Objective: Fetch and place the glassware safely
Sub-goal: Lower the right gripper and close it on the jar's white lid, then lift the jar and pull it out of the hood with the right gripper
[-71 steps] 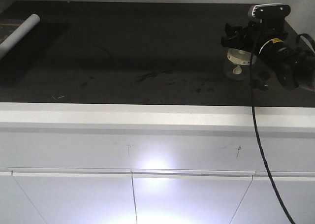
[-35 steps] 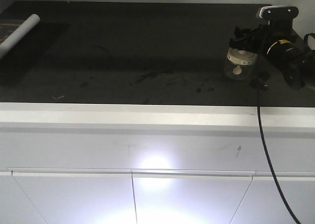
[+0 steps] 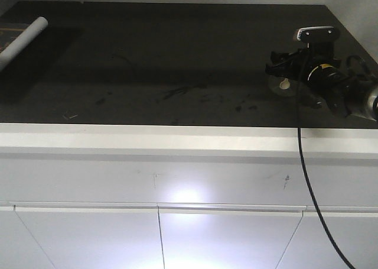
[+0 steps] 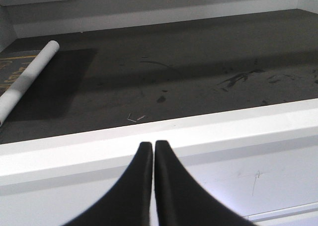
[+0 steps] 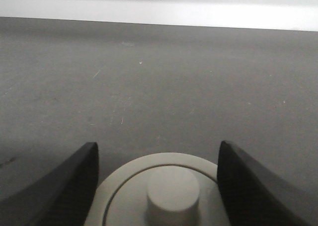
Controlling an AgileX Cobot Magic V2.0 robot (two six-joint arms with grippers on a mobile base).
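1. One table point(image 3: 177, 56) fills my front view. Its top is dark and scuffed and its front edge is white.
2. One white cabinet front point(image 3: 177, 174) sits below it, with four door panels along the bottom.
3. One arm point(image 3: 342, 86), the right, reaches over the table's right end, and one black cable point(image 3: 304, 162) hangs from it down past the edge.
4. One white rolled tube point(image 3: 23, 38) lies at the far left of the table, well apart from everything else.
5. Two fingers of the right pincer point(image 5: 158, 145) stand wide apart, one on each side of the lid. I cannot tell whether they touch it.
6. Two fingers of the left pincer point(image 4: 153, 146) are pressed together with nothing between them, in front of the white table edge.
7. One jar point(image 3: 282, 84) is at the right end of the table, mostly hidden by that arm.
8. One cream-white lid point(image 5: 119, 186) tops the jar.
9. One round knob point(image 5: 173, 188) sits at the lid's centre.
10. One small pale scrap point(image 4: 135, 118) lies near the table's front edge.
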